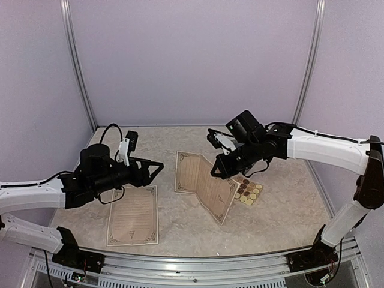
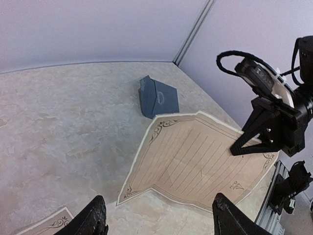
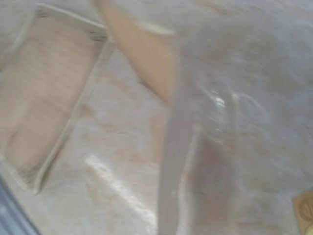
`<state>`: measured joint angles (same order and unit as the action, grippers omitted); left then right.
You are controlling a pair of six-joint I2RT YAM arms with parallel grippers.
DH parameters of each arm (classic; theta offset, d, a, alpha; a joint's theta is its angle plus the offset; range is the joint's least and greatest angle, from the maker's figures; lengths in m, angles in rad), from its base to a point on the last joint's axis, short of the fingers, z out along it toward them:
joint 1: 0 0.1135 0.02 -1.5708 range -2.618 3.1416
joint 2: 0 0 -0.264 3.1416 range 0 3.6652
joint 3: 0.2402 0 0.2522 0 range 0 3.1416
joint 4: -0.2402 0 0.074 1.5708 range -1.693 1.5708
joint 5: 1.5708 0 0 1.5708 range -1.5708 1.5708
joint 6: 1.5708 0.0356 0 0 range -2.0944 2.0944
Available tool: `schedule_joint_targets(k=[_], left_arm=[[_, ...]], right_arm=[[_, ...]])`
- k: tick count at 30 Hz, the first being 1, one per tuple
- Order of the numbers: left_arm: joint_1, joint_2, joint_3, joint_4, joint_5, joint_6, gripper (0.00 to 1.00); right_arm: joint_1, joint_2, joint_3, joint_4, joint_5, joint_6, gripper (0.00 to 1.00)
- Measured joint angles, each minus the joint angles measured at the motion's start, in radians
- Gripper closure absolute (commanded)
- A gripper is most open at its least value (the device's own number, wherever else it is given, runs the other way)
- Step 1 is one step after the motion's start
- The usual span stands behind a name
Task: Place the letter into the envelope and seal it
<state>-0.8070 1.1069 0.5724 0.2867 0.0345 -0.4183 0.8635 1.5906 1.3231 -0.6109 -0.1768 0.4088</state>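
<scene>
Two lined sheets: flat sheet [image 1: 133, 215] on table near left, creased letter [image 1: 201, 180] at centre, far edge pinched in closed jaws of right gripper [image 1: 217, 172]. Left gripper [image 1: 159, 168] hovering left of it, jaws apart, empty. Envelope [image 2: 157, 96] just beyond letter, far right.

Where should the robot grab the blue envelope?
Likely the envelope by its raised edge, coming from above. In the left wrist view that part seems to stand off the table, so it can be pinched from both sides. The rest lies flat.
</scene>
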Motion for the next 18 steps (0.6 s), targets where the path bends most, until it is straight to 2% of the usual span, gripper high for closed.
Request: schedule_joint_targets(k=[5,10,14,18], left_arm=[[0.094,-0.118,0.007,-0.106,-0.045,-0.051,0.26],[0.161,-0.149,0.038,-0.214,-0.071,-0.101,0.23],[0.167,-0.151,0.061,-0.255,-0.058,-0.118,0.2],[0.119,-0.144,0.091,-0.258,0.033,-0.08,0.18]], right_arm=[[0.0,-0.062,0.0,0.031,-0.132,-0.095,1.0],[0.0,-0.158,-0.009,0.064,-0.306,-0.186,1.0],[0.0,-0.215,-0.014,0.082,-0.388,-0.224,1.0],[0.0,-0.235,-0.03,0.116,-0.431,-0.232,1.0]])
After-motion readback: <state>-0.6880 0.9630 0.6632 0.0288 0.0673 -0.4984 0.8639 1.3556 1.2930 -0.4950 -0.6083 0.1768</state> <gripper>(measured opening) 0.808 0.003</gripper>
